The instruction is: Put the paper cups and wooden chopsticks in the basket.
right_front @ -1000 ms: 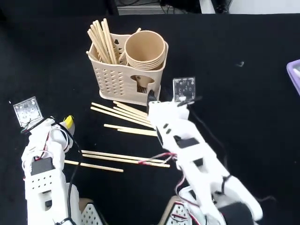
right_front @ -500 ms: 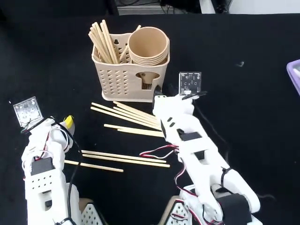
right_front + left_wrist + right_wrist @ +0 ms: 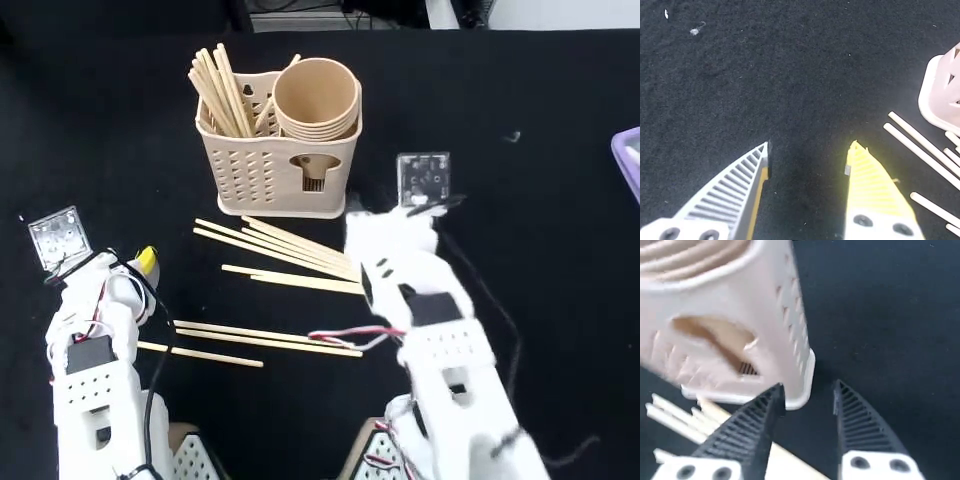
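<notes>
black cloth table [image 3: 520,80] | perforated plastic basket [image 3: 250,175] | slender wooden chopsticks [image 3: 272,244] loose

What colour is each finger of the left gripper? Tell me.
The left gripper has one white finger and one yellow; left wrist view shows it best.

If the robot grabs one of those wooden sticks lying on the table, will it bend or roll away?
The loose chopsticks look thin, straight and wooden, so probably stiff, not floppy. They lie flat on the black table, so a nudge may roll or slide one.
</notes>
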`<state>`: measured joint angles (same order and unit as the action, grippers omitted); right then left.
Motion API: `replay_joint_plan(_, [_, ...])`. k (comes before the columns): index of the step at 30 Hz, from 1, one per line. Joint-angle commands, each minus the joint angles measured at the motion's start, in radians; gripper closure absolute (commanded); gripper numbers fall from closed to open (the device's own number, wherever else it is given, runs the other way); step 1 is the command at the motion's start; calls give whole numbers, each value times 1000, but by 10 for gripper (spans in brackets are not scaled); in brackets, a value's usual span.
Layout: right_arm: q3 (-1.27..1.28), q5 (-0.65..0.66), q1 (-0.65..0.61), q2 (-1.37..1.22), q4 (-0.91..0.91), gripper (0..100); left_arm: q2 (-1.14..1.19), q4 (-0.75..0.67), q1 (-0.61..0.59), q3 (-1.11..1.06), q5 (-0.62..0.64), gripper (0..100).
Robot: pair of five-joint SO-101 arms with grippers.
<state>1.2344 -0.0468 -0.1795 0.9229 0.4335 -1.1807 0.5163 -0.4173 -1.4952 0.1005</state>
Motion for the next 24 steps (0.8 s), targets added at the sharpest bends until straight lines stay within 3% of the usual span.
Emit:
replay_joint_plan(1, [-70,112,-5,166,304,840,-12,-17,-5,12,-11,748])
replay_joint_plan(5, [-77,264,-5,110,359,836,-12,-17,-5,10,-11,748])
replay_joint_plan(13, [-205,397,-11,-114,448,839,-12,-17,-5,13,-11,748])
replay_joint_plan(18, [-203,411,-12,-108,471,839,-12,-17,-5,13,-11,748])
replay_joint_plan(21, [-197,445,-94,-79,563,839,-12,-17,-5,13,-11,748])
replay_joint_plan(24, [-183,537,-267,-47,675,839,-12,-17,-5,13,-11,748])
